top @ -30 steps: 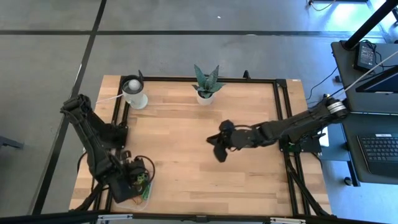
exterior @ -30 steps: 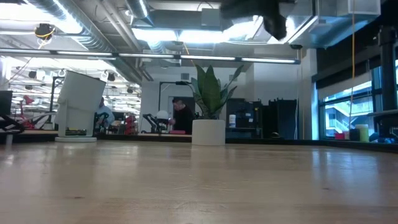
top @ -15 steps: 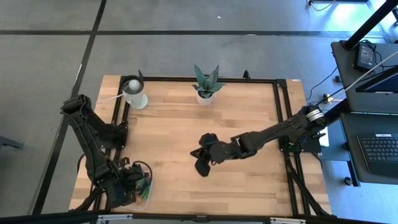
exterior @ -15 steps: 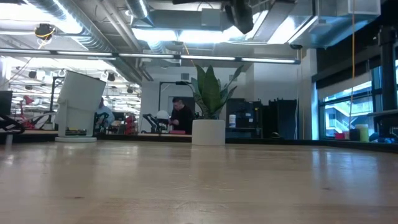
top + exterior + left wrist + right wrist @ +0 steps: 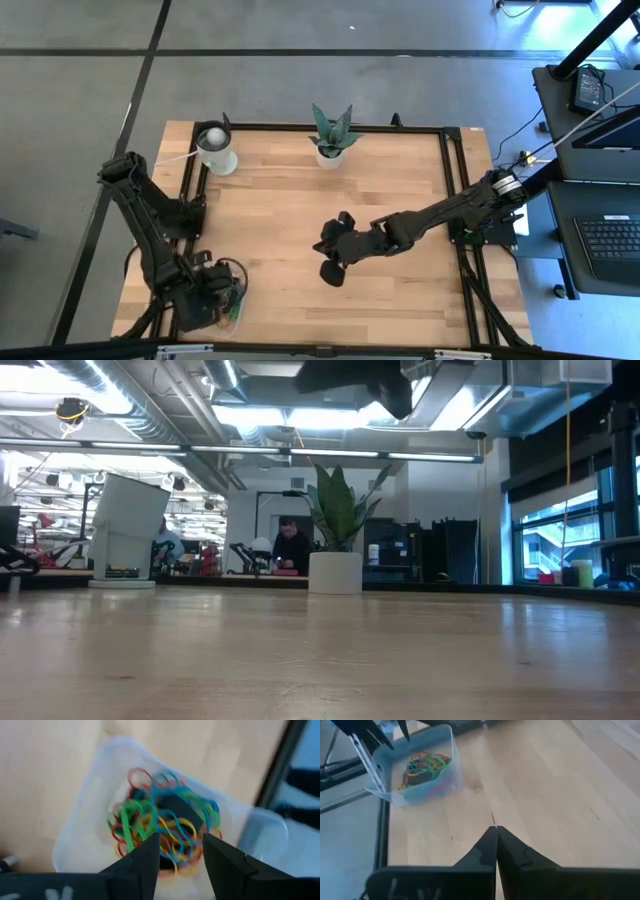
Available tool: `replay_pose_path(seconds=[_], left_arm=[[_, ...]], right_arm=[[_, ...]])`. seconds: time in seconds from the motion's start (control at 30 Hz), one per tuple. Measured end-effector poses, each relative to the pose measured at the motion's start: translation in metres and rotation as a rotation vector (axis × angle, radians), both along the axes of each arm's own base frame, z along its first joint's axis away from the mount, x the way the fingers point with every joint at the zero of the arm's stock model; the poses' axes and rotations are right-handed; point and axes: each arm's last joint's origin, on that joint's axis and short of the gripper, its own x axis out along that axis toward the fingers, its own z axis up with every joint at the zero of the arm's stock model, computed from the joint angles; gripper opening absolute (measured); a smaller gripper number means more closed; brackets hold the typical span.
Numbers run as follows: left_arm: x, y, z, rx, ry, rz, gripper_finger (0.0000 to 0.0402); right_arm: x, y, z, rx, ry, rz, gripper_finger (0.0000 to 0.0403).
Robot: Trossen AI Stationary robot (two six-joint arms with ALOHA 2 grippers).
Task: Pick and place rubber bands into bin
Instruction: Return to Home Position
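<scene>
- The bin (image 5: 232, 300) sits at the counter's (image 5: 400, 170) corner beside the left arm. It holds a tangle of rubber bands (image 5: 160, 827) in green, red, yellow and blue.
- The left claw (image 5: 180, 841) hangs just above the bin, fingers spread, gripping nothing.
- The right claw (image 5: 495, 831) is over mid-counter, pinched closed and empty, well apart from the bin.
- A white cup (image 5: 217, 150) and a potted plant (image 5: 330, 140) stand along the far edge.

The left pincer (image 5: 180, 844) hangs over the clear bin (image 5: 82, 845), its two dark fingers (image 5: 145, 857) parted with nothing between them. Inside lies a tangle of rubber bands (image 5: 131, 817) in green, red, yellow, blue and orange, around a dark block (image 5: 175, 807). The bin stands on the wooden desk (image 5: 50, 770), near the black rail (image 5: 282, 765) at the desk's edge.
</scene>
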Motion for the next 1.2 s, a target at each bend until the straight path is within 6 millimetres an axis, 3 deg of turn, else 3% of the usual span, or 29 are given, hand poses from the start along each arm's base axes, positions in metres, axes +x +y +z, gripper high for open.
replay_pose_path(seconds=[0.3, 0.5, 0.6, 0.83, 1.03, 1.2], left_arm=[[0.034, 0.036, 0.005, 0.182, -0.137, 0.081, 0.0132], [0.067, 0.071, 0.018, 0.291, -0.275, 0.004, 0.006], [0.083, 0.091, 0.027, 0.321, -0.336, -0.04, 0.0012], [0.118, 0.144, 0.042, 0.407, -0.467, -0.088, 0.0002], [0.147, 0.198, 0.032, 0.364, -0.713, -0.124, 0.0002], [0.147, 0.24, 0.02, 0.365, -0.773, -0.057, 0.0002]], right_arm=[[-0.014, -0.005, -0.016, -0.061, 0.207, 0.061, 0.0002], [-0.032, -0.022, -0.022, -0.077, 0.22, 0.108, 0.0001], [-0.054, -0.037, -0.022, -0.086, 0.184, 0.106, 0.0001], [-0.12, -0.079, -0.018, -0.072, 0.046, 0.043, 0.0001], [-0.161, -0.105, -0.017, -0.079, -0.028, 0.019, 0.0], [-0.177, -0.119, -0.019, -0.057, -0.059, 0.026, 0.0]])
